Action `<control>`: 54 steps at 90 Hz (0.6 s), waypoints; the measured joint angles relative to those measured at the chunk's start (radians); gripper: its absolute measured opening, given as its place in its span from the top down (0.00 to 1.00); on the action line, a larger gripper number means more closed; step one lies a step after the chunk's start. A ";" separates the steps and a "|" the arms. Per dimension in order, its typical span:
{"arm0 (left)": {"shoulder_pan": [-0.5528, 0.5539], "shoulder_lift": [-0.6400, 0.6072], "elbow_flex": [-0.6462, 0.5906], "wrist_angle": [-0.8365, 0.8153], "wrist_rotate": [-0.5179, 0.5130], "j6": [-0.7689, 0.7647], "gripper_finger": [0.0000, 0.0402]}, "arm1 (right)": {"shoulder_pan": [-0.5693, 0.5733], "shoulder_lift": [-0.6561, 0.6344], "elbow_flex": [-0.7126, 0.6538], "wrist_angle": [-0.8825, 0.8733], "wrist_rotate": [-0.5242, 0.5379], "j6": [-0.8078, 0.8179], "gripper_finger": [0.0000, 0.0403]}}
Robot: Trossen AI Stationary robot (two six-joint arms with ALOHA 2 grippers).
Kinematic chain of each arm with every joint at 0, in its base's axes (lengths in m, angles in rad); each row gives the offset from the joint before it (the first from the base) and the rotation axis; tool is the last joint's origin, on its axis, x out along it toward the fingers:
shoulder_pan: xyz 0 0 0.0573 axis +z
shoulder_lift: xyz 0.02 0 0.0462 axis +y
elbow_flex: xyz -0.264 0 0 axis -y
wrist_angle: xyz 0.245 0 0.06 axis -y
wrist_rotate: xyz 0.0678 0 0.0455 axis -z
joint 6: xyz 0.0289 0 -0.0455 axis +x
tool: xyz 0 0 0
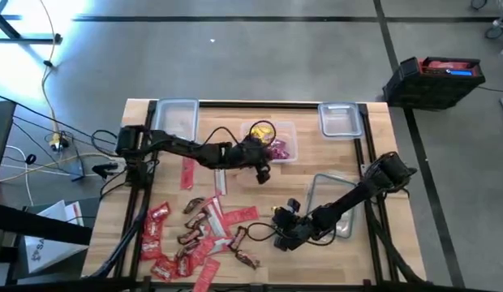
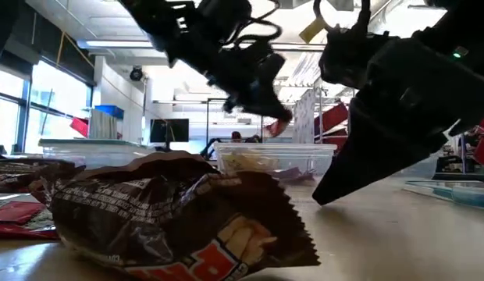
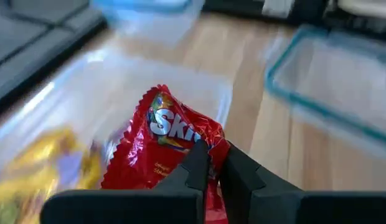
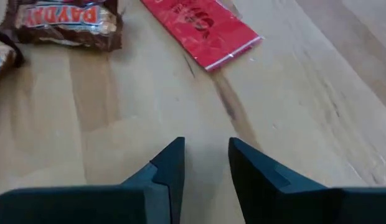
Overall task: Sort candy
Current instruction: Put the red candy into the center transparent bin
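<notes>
Sorting looks partly done, most still left. Middle clear tub [image 1: 277, 144] at the worktop's [image 1: 316, 162] far edge already has yellow and purple-pink candy in it; two other tubs, far left [image 1: 175, 118] and far right [image 1: 341, 120], look empty, and a clear lid or tray [image 1: 326, 188] lies near the right arm. Left gripper [image 3: 213, 155] hangs over/just beside the middle tub w/ jaws pinched tight on a red packet [image 3: 174, 140] by its crimped edge, so by my read this one is about to be dropped in. Right gripper [image 4: 205, 158] sits low over bare wood nr the front, jaws a little apart, nothing between them; a brown bar [image 4: 67, 23] and a flat red packet [image 4: 204, 28] lie ahead of it, not touched. Main candy pile [image 1: 191, 235] – lots of red packets, several brown bars – still spread over the front-left of the worktop, unsorted. Hard to tell: whether the red packet is right above the tub or just off its rim; the left wrist view blurs the tub contents. Low view is blocked at the lower left by a brown bar [image 2: 172, 215] close to the lens, so the pile behind it is hidden. Can't count pieces in the tub.
</notes>
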 joint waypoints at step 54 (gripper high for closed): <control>0.119 0.227 0.140 0.061 -0.098 0.010 0.96 | -0.015 0.002 0.001 0.012 0.026 -0.052 0.77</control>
